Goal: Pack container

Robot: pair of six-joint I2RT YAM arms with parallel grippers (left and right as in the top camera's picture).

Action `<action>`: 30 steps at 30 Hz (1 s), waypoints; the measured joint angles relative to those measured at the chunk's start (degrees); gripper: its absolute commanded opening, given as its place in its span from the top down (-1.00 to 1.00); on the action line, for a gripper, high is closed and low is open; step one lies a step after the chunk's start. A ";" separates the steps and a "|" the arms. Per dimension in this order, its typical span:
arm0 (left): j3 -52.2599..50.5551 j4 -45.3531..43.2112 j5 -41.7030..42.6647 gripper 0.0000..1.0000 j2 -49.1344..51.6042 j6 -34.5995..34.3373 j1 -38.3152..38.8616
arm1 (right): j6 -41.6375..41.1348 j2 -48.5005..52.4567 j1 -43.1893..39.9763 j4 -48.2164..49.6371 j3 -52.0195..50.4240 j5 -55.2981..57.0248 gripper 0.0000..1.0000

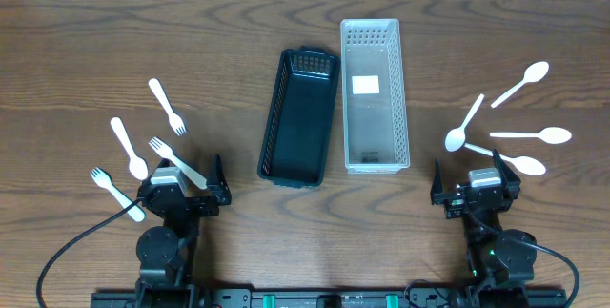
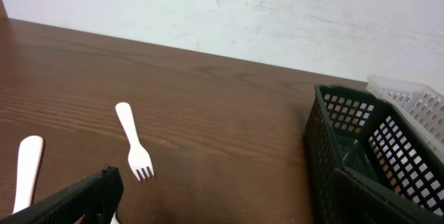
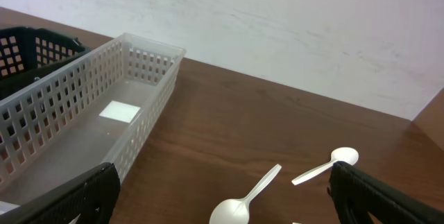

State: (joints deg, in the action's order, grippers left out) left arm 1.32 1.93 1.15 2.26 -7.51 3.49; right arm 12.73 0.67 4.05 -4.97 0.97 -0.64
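A black basket (image 1: pixel 272 117) and a clear white basket (image 1: pixel 404 89) lie side by side at the table's middle, both empty but for a white label in the clear one. Three white forks (image 1: pixel 167 106) (image 1: pixel 176 160) (image 1: pixel 116 194) and a white spoon (image 1: pixel 128 148) lie at the left. Several white spoons (image 1: pixel 465 124) (image 1: pixel 519 84) lie at the right. My left gripper (image 1: pixel 186 186) is open and empty near the front edge, by one fork's handle. My right gripper (image 1: pixel 477 186) is open and empty, just in front of the spoons.
The left wrist view shows a fork (image 2: pixel 134 142), a spoon handle (image 2: pixel 26 172) and the black basket's end (image 2: pixel 374 154). The right wrist view shows the clear basket (image 3: pixel 139 92) and two spoons (image 3: pixel 246 197) (image 3: pixel 326 166). A white wall stands behind the table.
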 measured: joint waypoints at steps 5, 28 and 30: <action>0.00 0.00 0.00 -0.96 0.00 0.00 0.00 | 0.00 0.00 0.00 0.00 0.00 0.00 -0.99; 3.91 4.83 2.99 -0.96 1.11 -8.04 0.00 | -16.44 0.35 0.00 -0.37 1.16 -5.14 -0.98; 10.10 9.84 3.89 -0.96 3.65 -9.20 0.00 | -17.09 1.75 -0.02 -0.96 3.69 -6.12 -0.98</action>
State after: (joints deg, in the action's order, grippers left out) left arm 11.42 11.77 5.04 5.91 -16.71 3.49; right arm -4.36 2.42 4.03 -5.93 4.67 -6.76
